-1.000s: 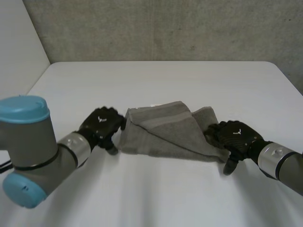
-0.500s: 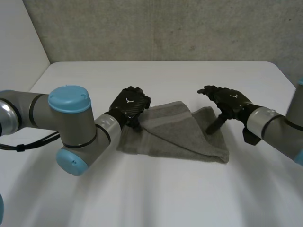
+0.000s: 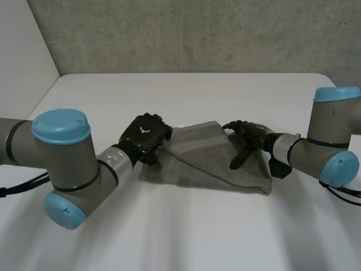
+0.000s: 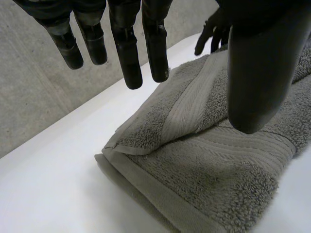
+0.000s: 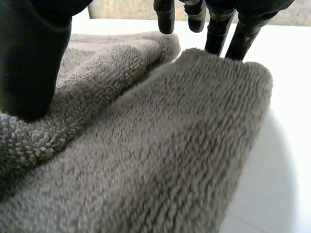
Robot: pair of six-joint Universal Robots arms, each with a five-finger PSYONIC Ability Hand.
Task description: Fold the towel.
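Towel point(image 3: 210, 169): grey terry, folded into a multi-layer pad. Lies flat on the white table point(image 3: 180, 237), approx. mid, between the two arms. Near edge straight, running L–R; near-right corner pointed. Top layer folded over on a diagonal, its edge crossing from far-left to near-right. Flat woven band point(image 4: 187, 109) runs along the top layer, parallel w/ its edge. Layers offset at the left end: lower layer's hem shows past the upper.

Left hand point(image 3: 145, 134): over the towel's left end, at the far corner. Its fingers point(image 4: 129, 53) are straight and slightly spread, tips above the cloth, not touching. Thumb over the top layer; contact cannot be told. Holds nothing.

Right hand point(image 3: 250, 135): over the towel's right part, toward the far edge. Its thumb point(image 5: 29, 63) is down on the pile, denting it. Fingers straight, tips at the far side of a rounded fold. Not curled round the cloth.
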